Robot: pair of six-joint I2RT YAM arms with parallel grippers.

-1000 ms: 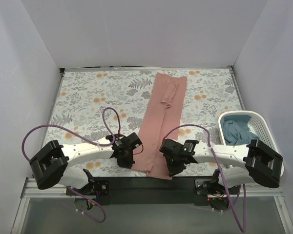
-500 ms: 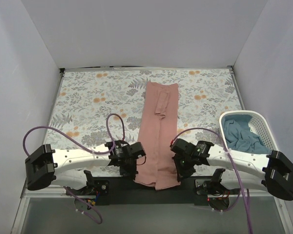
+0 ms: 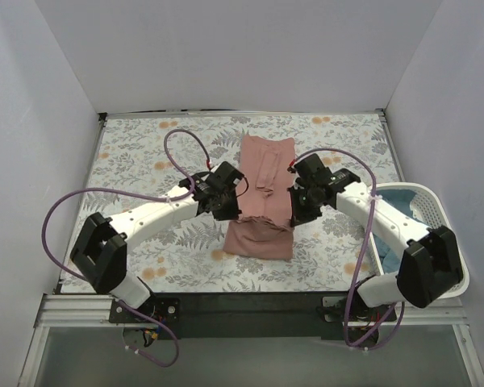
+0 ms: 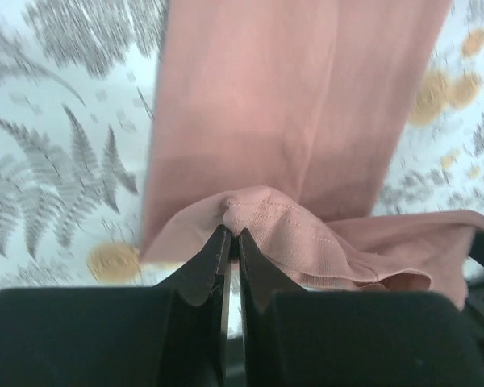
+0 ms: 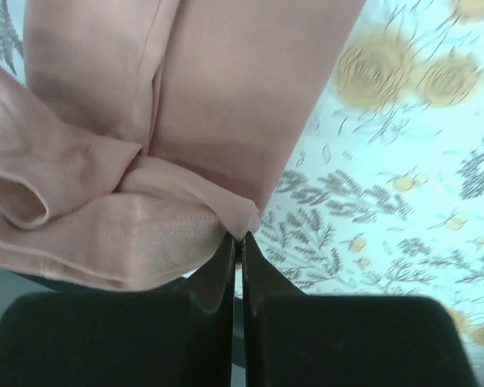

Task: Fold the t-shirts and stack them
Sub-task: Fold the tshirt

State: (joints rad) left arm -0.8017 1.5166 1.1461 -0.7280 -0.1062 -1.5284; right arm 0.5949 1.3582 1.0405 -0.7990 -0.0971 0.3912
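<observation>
Pink t-shirt (image 3: 260,238), narrow strip mid-table on floral cloth (image 3: 145,161), doubling over; hem corners pinched tight in left gripper (image 4: 232,238) and right gripper (image 5: 237,242), carried away from the near edge since earlier

Tee (image 3: 262,234) ctr on cloth (image 3: 145,153); basket (image 3: 423,192) to R (near corner).

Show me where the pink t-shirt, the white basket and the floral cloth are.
pink t-shirt (image 3: 260,239): top external view, on the near panel.
white basket (image 3: 415,188): top external view, on the far rim.
floral cloth (image 3: 145,145): top external view, on the bare far-left area.
</observation>
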